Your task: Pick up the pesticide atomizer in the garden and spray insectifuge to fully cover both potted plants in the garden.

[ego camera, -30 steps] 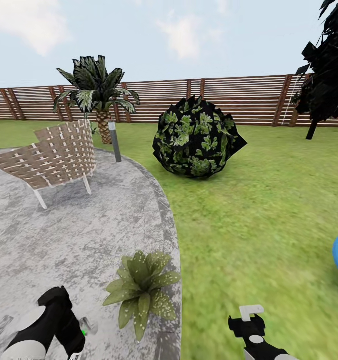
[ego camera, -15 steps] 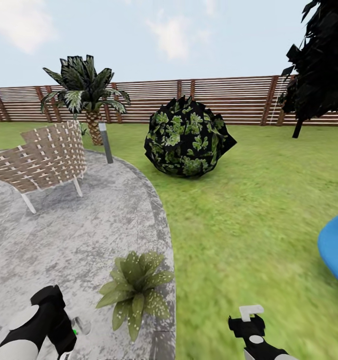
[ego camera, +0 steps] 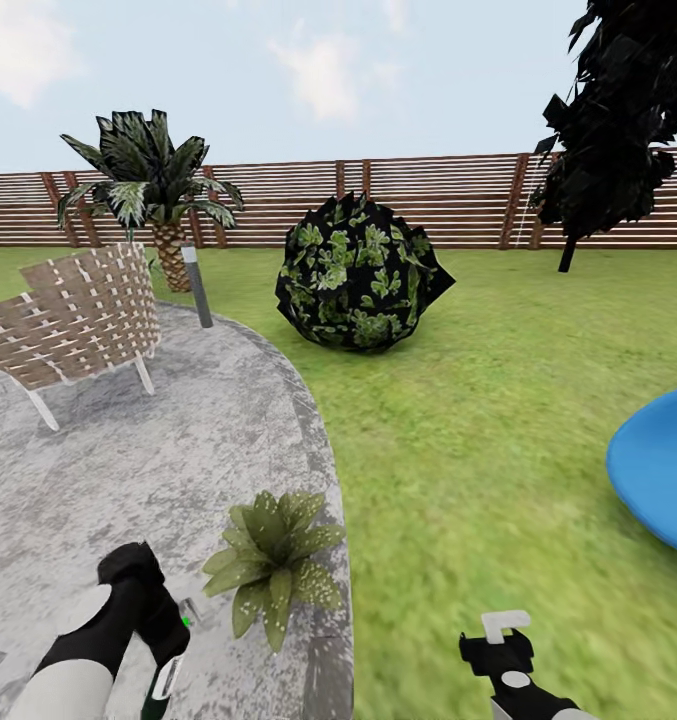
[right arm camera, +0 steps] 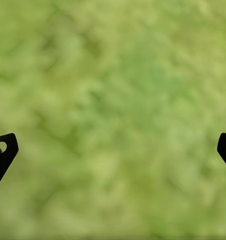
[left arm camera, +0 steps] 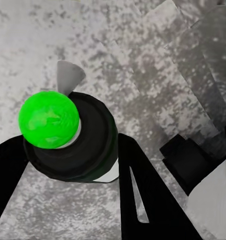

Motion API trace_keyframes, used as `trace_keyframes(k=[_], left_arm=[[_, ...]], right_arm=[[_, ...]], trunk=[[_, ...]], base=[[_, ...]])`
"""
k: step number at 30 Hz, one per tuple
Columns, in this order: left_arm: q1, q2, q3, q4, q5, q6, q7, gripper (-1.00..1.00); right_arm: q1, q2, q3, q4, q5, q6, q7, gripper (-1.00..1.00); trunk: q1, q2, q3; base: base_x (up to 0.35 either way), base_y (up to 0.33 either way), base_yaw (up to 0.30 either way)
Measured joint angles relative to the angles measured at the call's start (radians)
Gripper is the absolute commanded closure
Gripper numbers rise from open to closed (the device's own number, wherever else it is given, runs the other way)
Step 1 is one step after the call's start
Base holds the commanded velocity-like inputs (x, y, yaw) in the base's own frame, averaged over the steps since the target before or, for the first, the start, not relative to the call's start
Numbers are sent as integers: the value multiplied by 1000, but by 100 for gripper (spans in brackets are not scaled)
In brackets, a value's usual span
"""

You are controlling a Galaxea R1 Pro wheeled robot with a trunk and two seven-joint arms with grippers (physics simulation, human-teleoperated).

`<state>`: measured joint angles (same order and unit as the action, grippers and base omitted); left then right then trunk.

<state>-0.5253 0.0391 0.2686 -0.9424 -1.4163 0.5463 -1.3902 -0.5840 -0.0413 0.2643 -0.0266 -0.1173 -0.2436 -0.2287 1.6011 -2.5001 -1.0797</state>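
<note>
Left claw, clamped on the pesticide atomizer, has risen toward the potted plant at lower centre; spraying looks imminent. Right claw apart.

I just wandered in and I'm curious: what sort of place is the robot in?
Most likely a back garden: a green lawn beside a round grey paved patio with a woven wicker chair, closed off by a slatted wooden fence.

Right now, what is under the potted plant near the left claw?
The potted plant sits on the grey paved patio near its edge beside the lawn. Leaves cover its base; no pot shows.
</note>
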Motion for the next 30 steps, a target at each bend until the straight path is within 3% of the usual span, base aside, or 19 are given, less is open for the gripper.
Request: trace_keyframes(k=[1, 2, 6, 11, 13, 15, 19, 22, 30], left_arm=[[-4, -23, -41, -22, 1, 27, -23, 100], [-13, -30, -54, -26, 0, 43, -46, 100], [-37, -19, -67, -28, -3, 58, -129, 100], [-46, 53, -66, -28, -24, 58, -172, 100], [-47, 69, -68, -28, -26, 55, -173, 100], [-48, 65, -70, -29, -25, 56, -172, 100], [-68, 9, -141, -31, -27, 62, -172, 100], [-93, -8, -153, -31, -28, 77, -172, 100], [-129, 1, -162, -31, -25, 90, -172, 100]], right_arm=[[0, -1, 0, 0, 0, 0, 0, -100], [0, -1, 1, 0, 0, 0, 0, -100], [0, -2, 1, 0, 0, 1, 0, -100], [0, -2, 0, -1, 0, 1, 0, -100], [0, -2, 0, -1, 0, 2, 0, -100], [0, -2, 1, -1, 0, 2, -1, -100], [0, 1, 2, -1, -1, 2, -1, -100], [0, 1, 2, -1, -1, 2, -1, -100], [0, 1, 2, -1, -1, 2, -1, -100]], trunk=[[0, 0, 0], [0, 0, 0], [0, 0, 0], [0, 0, 0], [0, 0, 0], [0, 0, 0], [0, 0, 0], [0, 0, 0], [0, 0, 0]], base=[[0, 0, 0], [0, 0, 0], [0, 0, 0], [0, 0, 0], [0, 0, 0], [0, 0, 0], [0, 0, 0], [0, 0, 0], [0, 0, 0]])
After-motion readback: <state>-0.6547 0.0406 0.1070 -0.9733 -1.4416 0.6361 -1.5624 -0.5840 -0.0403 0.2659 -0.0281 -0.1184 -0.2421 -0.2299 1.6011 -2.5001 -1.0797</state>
